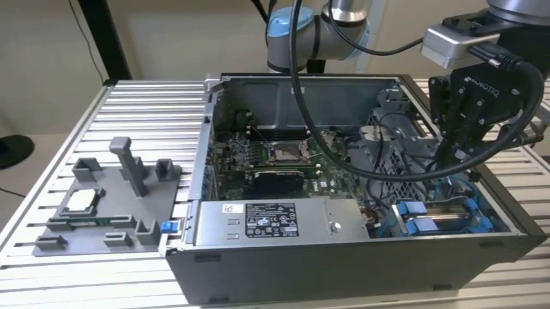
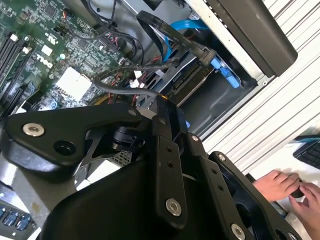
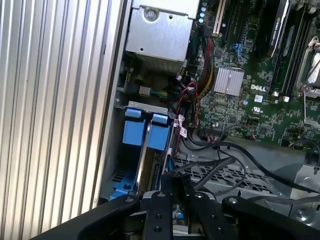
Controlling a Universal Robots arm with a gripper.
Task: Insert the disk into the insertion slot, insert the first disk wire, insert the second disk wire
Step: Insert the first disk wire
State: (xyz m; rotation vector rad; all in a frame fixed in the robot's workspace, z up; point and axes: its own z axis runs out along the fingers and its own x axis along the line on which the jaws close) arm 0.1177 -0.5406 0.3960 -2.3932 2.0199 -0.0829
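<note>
A: Item: disk [image 1: 434, 222]?
B: Lying in slot [image 1: 483, 219], just under claw [image 1: 446, 158]; long axis runs from blue tabs [image 3: 145, 131] toward claw.
A: Claw's grip?
B: Cannot tell how wide, or what it holds.

fixture tray [image 1: 94, 222] beside case [image 1: 326, 273] on table [image 1: 146, 106], insertion slot [image 1: 434, 224] inside case

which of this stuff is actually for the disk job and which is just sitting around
For the job: insertion slot with blue rails; pincer hanging over it; blue cable inside the case.
Lying about: grey fixture tray with posts; labelled power-supply box; motherboard; a person's hands.
</note>
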